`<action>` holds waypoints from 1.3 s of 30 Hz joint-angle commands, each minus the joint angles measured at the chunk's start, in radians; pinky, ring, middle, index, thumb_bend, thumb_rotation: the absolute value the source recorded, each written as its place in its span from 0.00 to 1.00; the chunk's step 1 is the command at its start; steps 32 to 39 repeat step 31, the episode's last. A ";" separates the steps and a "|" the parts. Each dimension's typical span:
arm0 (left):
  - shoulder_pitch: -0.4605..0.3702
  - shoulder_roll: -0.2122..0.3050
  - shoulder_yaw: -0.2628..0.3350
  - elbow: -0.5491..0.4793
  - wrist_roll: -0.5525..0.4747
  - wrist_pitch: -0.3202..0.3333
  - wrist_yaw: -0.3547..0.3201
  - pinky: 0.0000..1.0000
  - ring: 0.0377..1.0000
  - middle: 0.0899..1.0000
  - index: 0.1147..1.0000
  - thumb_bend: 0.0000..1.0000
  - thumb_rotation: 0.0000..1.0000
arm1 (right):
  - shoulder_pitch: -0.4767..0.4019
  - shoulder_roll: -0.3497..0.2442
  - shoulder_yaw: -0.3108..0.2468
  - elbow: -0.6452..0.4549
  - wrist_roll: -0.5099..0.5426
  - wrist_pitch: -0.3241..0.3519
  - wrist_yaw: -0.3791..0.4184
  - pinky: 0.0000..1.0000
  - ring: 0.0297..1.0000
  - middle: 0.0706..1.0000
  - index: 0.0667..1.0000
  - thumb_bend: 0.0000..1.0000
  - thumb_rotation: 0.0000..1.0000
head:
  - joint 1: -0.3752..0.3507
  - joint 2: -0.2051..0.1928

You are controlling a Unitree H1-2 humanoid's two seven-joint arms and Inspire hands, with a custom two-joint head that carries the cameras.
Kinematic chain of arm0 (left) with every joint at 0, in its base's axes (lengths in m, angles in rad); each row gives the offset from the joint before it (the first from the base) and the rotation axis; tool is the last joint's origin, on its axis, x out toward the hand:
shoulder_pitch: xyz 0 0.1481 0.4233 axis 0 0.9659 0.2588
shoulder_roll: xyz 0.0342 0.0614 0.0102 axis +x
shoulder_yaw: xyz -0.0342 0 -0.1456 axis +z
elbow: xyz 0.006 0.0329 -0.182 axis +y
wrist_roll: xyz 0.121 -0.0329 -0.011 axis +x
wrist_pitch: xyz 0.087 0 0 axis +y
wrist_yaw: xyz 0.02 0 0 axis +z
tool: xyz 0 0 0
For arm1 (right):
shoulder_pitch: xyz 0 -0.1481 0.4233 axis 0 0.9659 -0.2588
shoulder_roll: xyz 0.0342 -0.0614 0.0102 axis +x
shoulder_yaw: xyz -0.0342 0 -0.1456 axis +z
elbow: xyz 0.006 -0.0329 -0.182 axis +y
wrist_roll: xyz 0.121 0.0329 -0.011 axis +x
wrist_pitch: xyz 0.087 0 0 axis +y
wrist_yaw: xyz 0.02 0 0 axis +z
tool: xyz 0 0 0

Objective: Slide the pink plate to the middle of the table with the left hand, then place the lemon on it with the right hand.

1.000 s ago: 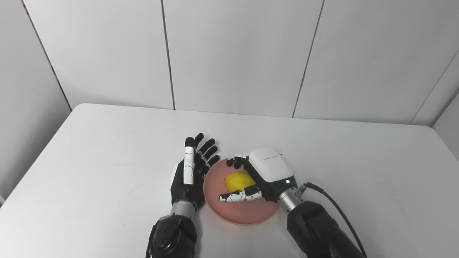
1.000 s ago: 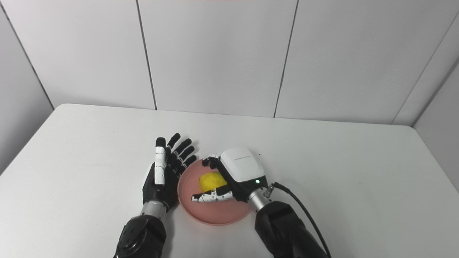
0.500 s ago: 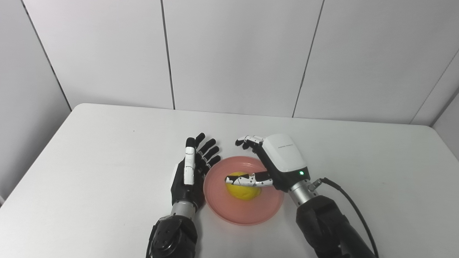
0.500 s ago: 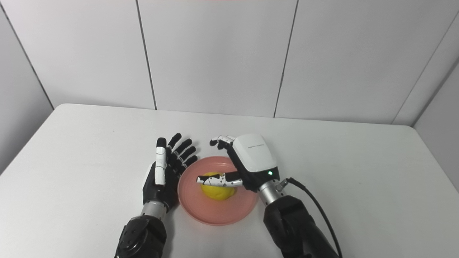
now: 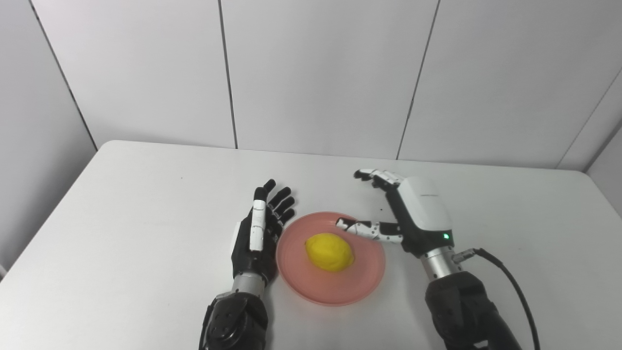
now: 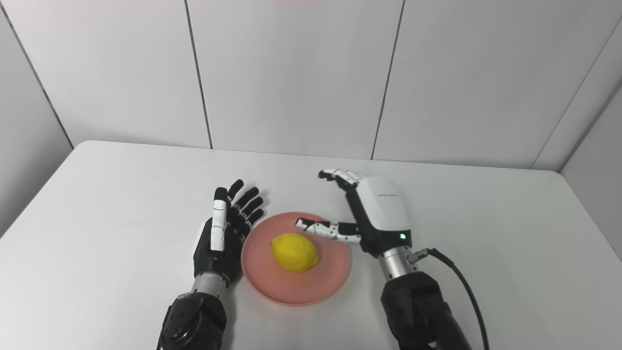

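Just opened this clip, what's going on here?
The lemon lies on the pink plate near the middle of the white table. The right hand is open to the plate's right, holding nothing. The left hand is open too, close beside the plate's left rim. Both task steps look done.

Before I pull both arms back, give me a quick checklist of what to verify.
1. Lemon on the pink plate: ok, it lies near the plate's centre.
2. Right hand free of the lemon: ok, open, fingers apart, off to the plate's right.
3. Right thumb clear of the plate: cannot tell, its tip reaches over the rim.
4. Left hand empty: ok, open, just left of the plate.
5. Left hand clear of the rim: cannot tell, it sits very close.
6. Plate around mid-table: ok across the width, though nearer the front edge.
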 commanded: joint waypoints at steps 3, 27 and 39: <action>-0.040 0.023 0.004 0.037 0.064 -0.050 -0.013 0.95 0.89 0.84 0.87 0.86 0.83 | 0.016 0.107 -0.123 0.000 0.290 0.012 0.020 0.71 0.80 0.82 0.78 0.76 0.97 | -0.004 -0.002; -0.120 0.077 0.048 0.079 0.128 0.024 -0.031 1.00 1.00 0.98 1.00 0.88 0.94 | 0.047 0.209 -0.327 0.145 0.838 0.069 0.089 1.00 1.00 0.98 0.98 0.83 1.00 | -0.009 0.000; -0.107 0.051 0.063 0.094 0.124 -0.016 -0.017 1.00 1.00 1.00 1.00 0.89 0.90 | 0.049 0.208 -0.324 0.153 0.872 0.102 0.108 1.00 1.00 0.99 0.99 0.86 1.00 | -0.014 0.003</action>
